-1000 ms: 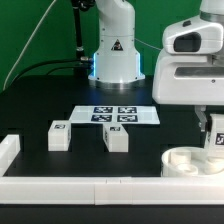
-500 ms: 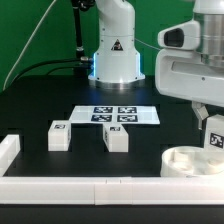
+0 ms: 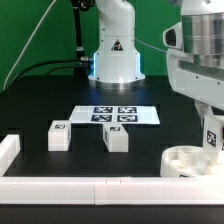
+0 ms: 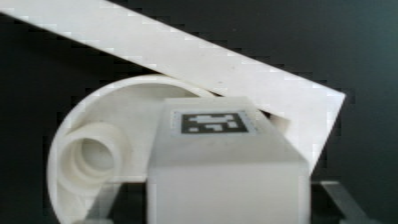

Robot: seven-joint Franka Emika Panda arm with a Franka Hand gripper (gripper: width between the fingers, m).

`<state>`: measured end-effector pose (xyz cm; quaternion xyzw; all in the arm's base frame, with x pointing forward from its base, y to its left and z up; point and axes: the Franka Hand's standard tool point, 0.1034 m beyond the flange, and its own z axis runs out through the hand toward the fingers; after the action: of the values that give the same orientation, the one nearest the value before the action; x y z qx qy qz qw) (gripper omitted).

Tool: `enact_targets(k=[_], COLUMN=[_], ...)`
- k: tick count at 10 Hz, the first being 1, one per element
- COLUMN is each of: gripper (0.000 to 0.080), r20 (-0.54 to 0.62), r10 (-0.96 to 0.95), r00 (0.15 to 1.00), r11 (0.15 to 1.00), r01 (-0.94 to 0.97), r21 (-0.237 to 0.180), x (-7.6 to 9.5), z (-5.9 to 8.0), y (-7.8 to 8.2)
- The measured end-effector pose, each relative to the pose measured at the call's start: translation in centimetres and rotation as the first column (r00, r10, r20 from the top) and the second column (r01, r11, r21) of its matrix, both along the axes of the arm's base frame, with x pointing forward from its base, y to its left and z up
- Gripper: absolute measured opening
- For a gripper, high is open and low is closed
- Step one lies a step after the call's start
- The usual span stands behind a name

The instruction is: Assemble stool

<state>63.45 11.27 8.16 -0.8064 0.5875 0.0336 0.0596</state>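
At the exterior view's left, the short end of the border bar stands on the black table. Next come two loose block legs, both lying well apart from the arm: the first leg and, near it, the second leg, just in front of the marker board.

Further right, the seat rests on the table close against the long front bar. Over its far-right side the gripper is clamped on the third leg, tag facing the camera. The wrist view bears this out, with the leg upright between the two fingers and the seat with one socket hole below and beside it (whether leg and seat touch cannot be told).

The risk is likely in the mating. If the leg meets the rim instead of a socket, downward pressure could tilt it in the grip or shove the seat along the table. A skewed leg may jam partway.
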Motion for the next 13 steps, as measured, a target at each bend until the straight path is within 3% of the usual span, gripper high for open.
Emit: enact_targets(k=[3, 4, 5, 7, 8, 9, 11, 13], gripper=[0.0343, 0.0343, 0.0343, 0.0343, 0.0509, 0.0619, 0.064, 0.0648], r20=[-0.017, 0.005, 0.007, 0.004, 0.005, 0.008, 0.031, 0.042], r10=[-0.392, -0.619, -0.679, -0.664, -0.66, -0.652, -0.494, -0.146], r00=[0.92, 0.786, 0.734, 0.748, 0.752, 0.759, 0.869, 0.988], r11=[0.918, 0.779, 0.725, 0.738, 0.742, 0.749, 0.862, 0.98], r01=[0.392, 0.613, 0.669, 0.654, 0.65, 0.642, 0.484, 0.139], r21=[0.061, 0.135, 0.166, 0.166, 0.165, 0.165, 0.151, 0.145], x=[0.6, 0.9, 0.7, 0.7, 0.6, 0.6, 0.2, -0.5], z=[0.0, 0.1, 0.0, 0.0, -0.1, -0.1, 0.4, 2.9], y=[0.1, 0.6, 0.9, 1.1, 1.1, 1.2, 1.2, 1.2])
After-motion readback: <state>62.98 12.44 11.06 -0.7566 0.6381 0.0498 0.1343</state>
